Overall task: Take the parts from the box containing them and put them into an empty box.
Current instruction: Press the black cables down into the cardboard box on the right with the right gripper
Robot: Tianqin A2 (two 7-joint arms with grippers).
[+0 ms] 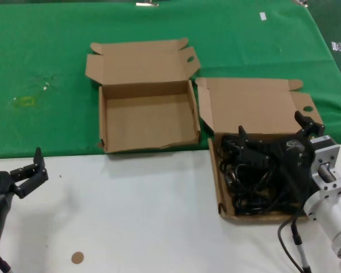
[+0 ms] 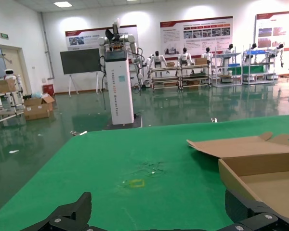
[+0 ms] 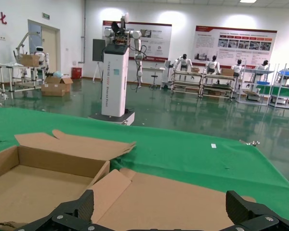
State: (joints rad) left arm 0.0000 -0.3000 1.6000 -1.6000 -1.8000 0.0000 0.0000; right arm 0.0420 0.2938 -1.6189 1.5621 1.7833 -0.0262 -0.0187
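Several black power cables [image 1: 256, 176] lie tangled in the longer box [image 1: 221, 193] at lower right, directly beneath the right gripper [image 1: 275, 132], whose fingers are spread wide, holding nothing. Left gripper [image 1: 29, 169] hovers open at lower left, well apart from the empty square box [image 1: 148, 122].

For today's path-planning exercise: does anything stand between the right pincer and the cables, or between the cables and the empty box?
Nothing visible does. The right pincer hangs open directly over the cables in the long box. The empty box sits beside it with its lid folded back, only bare table and green cloth between.
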